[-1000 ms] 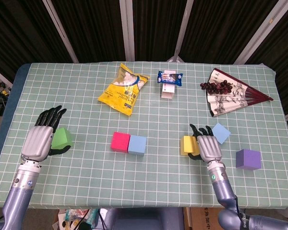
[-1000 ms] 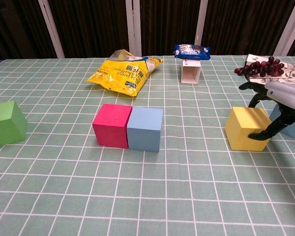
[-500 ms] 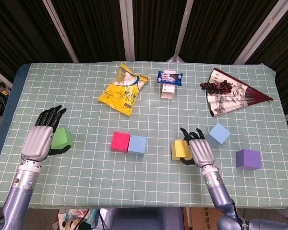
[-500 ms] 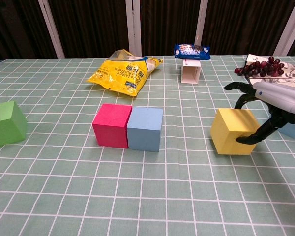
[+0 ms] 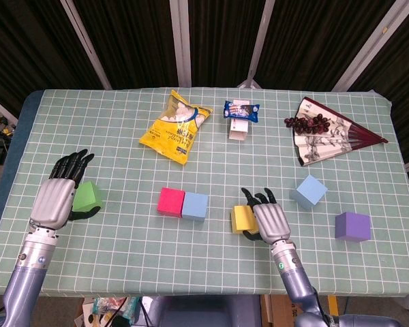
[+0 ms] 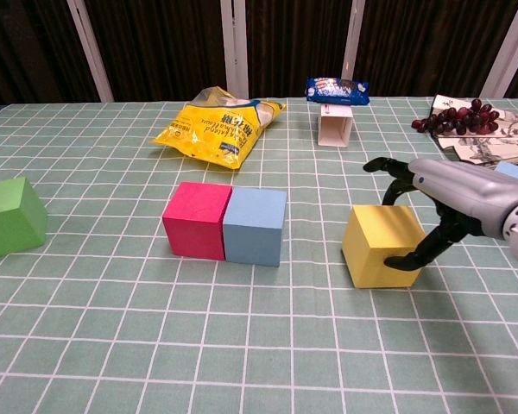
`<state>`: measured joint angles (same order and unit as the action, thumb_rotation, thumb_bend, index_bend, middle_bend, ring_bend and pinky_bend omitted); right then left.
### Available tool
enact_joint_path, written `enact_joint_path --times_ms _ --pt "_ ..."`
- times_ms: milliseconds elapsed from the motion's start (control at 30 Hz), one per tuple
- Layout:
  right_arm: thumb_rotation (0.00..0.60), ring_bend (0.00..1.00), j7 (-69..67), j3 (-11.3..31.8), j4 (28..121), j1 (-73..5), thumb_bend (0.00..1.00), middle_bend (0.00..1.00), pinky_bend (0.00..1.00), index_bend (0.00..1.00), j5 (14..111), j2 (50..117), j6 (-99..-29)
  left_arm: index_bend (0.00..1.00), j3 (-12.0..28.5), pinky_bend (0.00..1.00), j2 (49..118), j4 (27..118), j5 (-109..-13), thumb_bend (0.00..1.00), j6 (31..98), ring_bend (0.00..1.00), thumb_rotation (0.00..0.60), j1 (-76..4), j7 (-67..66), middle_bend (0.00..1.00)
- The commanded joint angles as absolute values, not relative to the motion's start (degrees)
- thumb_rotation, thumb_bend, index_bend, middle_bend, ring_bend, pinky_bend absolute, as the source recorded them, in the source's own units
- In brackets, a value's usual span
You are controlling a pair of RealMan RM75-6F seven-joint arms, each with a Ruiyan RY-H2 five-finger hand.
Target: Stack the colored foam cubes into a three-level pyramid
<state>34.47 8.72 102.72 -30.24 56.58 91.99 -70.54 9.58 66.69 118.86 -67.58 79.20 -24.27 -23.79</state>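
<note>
A red cube (image 5: 170,201) and a blue cube (image 5: 195,205) sit side by side, touching, near the table's middle (image 6: 196,219) (image 6: 255,226). To their right my right hand (image 5: 269,219) grips the yellow cube (image 5: 241,218), fingers over its far side and thumb on its near right side (image 6: 382,246). A gap of table separates the yellow cube from the blue one. A green cube (image 5: 88,196) lies at the left beside my left hand (image 5: 54,196), whose fingers are stretched out. A light blue cube (image 5: 309,191) and a purple cube (image 5: 352,226) rest further right.
A yellow snack bag (image 5: 177,126) lies at the back, with a blue cookie pack on a small white box (image 5: 240,116) beside it. A paper fan with dark grapes (image 5: 324,133) occupies the back right. The table's front edge runs just below both hands.
My right hand has carried the yellow cube leftward, away from the light blue cube and toward the red and blue pair. The left hand and green cube have stayed put.
</note>
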Motion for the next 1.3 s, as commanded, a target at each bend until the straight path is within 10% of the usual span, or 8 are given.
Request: enact_joint_path --times_ms 33,1300 --pt "0.600 0.19 35.59 9.44 101.88 -31.06 0.27 0.45 0.00 0.00 56.04 93.68 -71.11 0.00 9.65 0.00 66.65 118.85 -67.49 0.11 79.11 0.00 0.600 -24.25 -23.70 0.00" --pt "0.600 0.19 46.85 14.20 97.21 -36.65 0.27 0.45 0.00 0.00 49.74 104.89 -76.77 0.00 10.85 0.00 65.32 119.57 -66.49 0.11 78.41 0.00 0.600 -23.91 -21.71 0.00"
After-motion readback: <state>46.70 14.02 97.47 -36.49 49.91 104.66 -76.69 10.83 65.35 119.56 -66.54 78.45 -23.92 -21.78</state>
